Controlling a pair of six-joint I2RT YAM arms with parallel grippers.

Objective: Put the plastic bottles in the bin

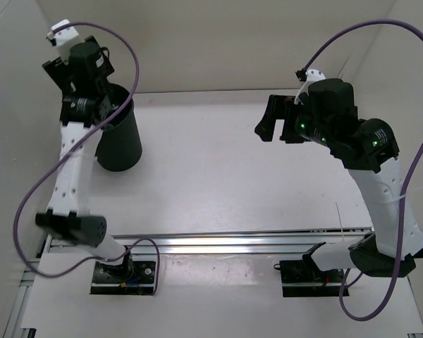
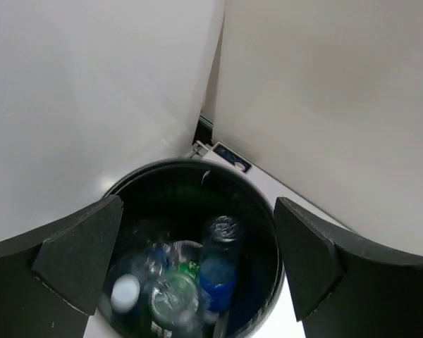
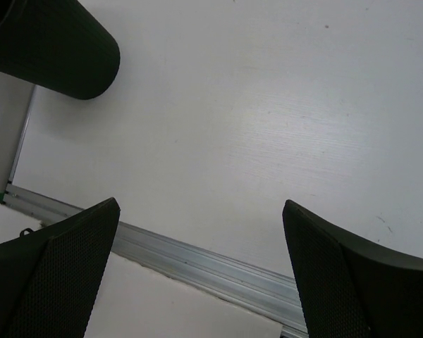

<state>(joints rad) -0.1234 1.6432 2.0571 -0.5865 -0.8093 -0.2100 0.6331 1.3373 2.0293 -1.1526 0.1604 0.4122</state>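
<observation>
The black bin [image 1: 120, 144] stands at the far left of the table. In the left wrist view I look straight down into the bin [image 2: 170, 184]. Several plastic bottles lie inside it: a clear one with a blue label [image 2: 218, 271], a green one [image 2: 173, 298] and a white cap [image 2: 125, 293]; they look blurred. My left gripper [image 1: 78, 70] hovers over the bin's mouth, open and empty [image 2: 197, 260]. My right gripper [image 1: 268, 120] is open and empty, raised above the table's middle right [image 3: 197, 260]. No bottle shows on the table.
White walls close in the table at the back and both sides. An aluminium rail [image 1: 233, 243] crosses the near side and shows in the right wrist view [image 3: 190, 260]. The bin's base [image 3: 56, 49] shows there too.
</observation>
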